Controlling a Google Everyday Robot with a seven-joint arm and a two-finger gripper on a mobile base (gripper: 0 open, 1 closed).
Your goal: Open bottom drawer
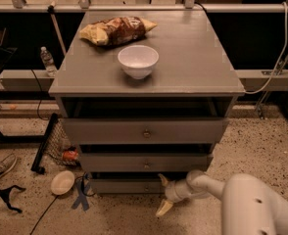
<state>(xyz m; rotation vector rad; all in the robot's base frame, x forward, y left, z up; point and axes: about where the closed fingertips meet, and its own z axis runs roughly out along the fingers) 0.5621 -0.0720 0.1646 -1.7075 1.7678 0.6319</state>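
The grey wooden cabinet [144, 80] has three drawers. The bottom drawer [124, 185] is the lowest, narrowest front, with a small round knob [147, 186] at its centre. My gripper [162, 194] is at the end of the white arm [207, 186] low at the right. It is open, with one cream finger [163, 179] up by the bottom drawer's front just right of the knob and the other finger [163, 208] down towards the floor. It holds nothing.
A white bowl [138, 60] and a chip bag [116, 30] sit on the cabinet top. On the speckled floor at the left lie a small bowl [62, 182], a blue X mark [81, 195], a shoe [0, 166] and a black cable. A water bottle [47, 61] stands behind.
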